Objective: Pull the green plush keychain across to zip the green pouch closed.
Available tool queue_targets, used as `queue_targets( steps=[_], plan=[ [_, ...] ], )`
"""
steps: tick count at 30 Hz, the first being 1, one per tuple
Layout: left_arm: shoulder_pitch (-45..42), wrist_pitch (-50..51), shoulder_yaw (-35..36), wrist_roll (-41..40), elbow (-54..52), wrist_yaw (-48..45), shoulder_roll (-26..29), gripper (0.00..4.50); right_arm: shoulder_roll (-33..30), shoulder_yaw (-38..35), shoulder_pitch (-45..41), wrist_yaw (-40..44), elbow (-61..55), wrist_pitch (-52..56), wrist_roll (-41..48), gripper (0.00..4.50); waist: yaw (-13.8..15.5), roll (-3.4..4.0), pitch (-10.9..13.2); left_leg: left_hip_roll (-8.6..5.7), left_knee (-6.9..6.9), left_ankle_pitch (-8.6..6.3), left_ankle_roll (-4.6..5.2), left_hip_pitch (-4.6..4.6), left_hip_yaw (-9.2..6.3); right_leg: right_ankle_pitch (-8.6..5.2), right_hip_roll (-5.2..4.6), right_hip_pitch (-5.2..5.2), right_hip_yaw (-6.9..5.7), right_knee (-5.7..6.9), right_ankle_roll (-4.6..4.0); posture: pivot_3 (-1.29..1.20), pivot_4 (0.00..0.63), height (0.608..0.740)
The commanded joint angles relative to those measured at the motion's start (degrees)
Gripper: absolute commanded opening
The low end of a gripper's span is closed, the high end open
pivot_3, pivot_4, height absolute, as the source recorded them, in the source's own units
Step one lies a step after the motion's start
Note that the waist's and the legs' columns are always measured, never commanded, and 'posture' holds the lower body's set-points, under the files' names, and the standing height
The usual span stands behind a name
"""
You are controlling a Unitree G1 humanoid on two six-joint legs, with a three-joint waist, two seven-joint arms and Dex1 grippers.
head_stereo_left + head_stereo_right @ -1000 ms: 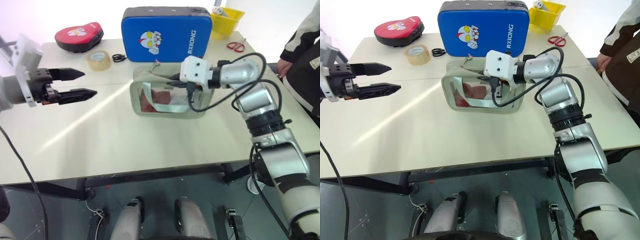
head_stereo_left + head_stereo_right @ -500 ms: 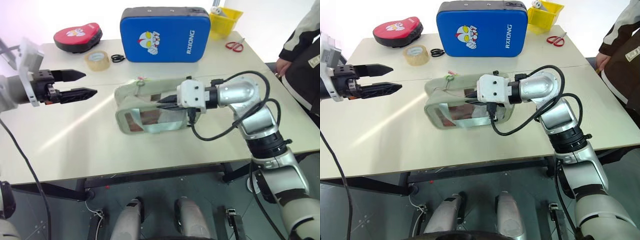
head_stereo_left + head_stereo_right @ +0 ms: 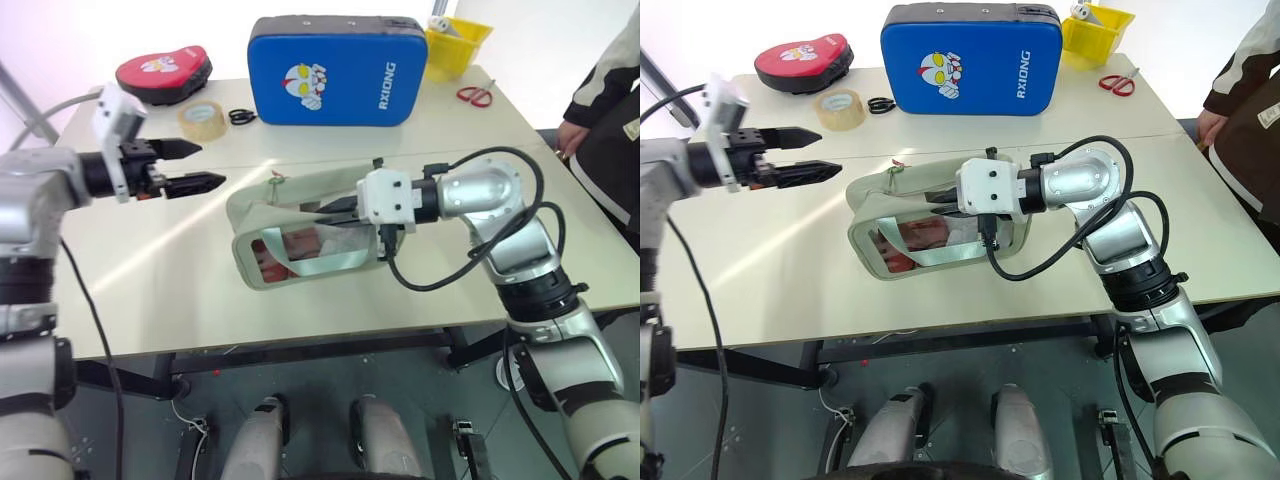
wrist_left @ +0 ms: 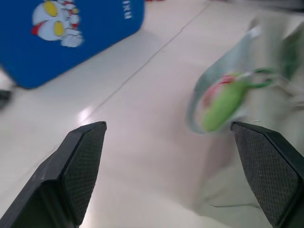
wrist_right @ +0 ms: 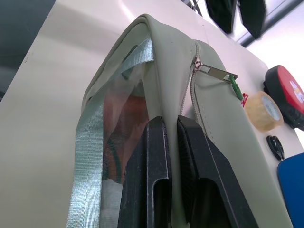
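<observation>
The pale green pouch (image 3: 300, 232) lies tilted on the table, its clear window toward me with red contents behind it. My right gripper (image 3: 333, 208) is shut on the pouch's top edge beside the zipper, the fabric pinched between its fingers (image 5: 156, 156). The green plush keychain (image 4: 223, 104) hangs from the zipper pull at the pouch's left end (image 3: 277, 178). My left gripper (image 3: 207, 165) is open, level above the table, a short way left of the keychain and apart from it.
A large blue cartoon pad (image 3: 335, 68) stands at the back, with a red pad (image 3: 163, 72), a tape roll (image 3: 201, 120) and a small black item (image 3: 240, 116) to its left. A yellow bin (image 3: 455, 45) and red scissors (image 3: 474, 94) are back right. A person (image 3: 605, 110) stands at the right edge.
The right gripper has dragged the pouch away from the blue pad, nearer and to the left. The left gripper, still open, has moved right toward the pouch's keychain end.
</observation>
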Motion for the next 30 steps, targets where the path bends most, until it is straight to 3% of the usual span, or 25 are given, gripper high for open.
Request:
queue_targets(
  steps=[1, 7, 17, 30],
  plan=[
    [-4.14, -10.54, -1.54, 5.41, 5.26, 0.22, -1.55, 4.5, 0.51, -0.32, -0.31, -0.11, -2.27, 0.91, 1.56, 0.06, -0.05, 0.0, 0.0, 0.0, 0.0, 0.0, 0.0, -0.01, 0.0, 0.0, 0.0, -0.01, 0.0, -0.01, 0.0, 0.0, 0.15, 0.74],
    [-8.27, -19.71, -4.85, 8.88, 10.72, -7.06, -5.13, 4.5, 0.78, -0.35, -0.54, -0.74, -2.59, 2.06, 1.74, 0.06, 0.08, 0.0, 0.0, 0.0, 0.03, 0.0, 0.0, -0.03, 0.01, 0.0, 0.0, -0.01, 0.0, -0.01, 0.0, 0.0, 0.15, 0.74],
    [-12.34, -30.73, -9.12, 15.54, 22.05, -16.86, -5.29, 4.5, 0.84, -0.74, -0.52, -1.45, -3.39, 3.76, 2.04, 0.06, 0.04, 0.0, 0.0, 0.0, 0.04, 0.0, 0.01, -0.03, 0.02, 0.0, 0.0, -0.01, -0.01, 0.0, 0.01, 0.0, 0.15, 0.74],
    [-14.94, -29.93, -6.82, 13.58, 22.43, -20.13, -9.45, 4.5, 1.09, -0.77, -0.67, -2.38, -3.17, 4.48, 1.68, 0.06, -0.12, 0.0, 0.0, -0.01, 0.05, 0.0, 0.01, -0.05, 0.01, 0.0, 0.0, -0.01, -0.02, 0.01, 0.02, 0.0, 0.15, 0.74]
  ],
)
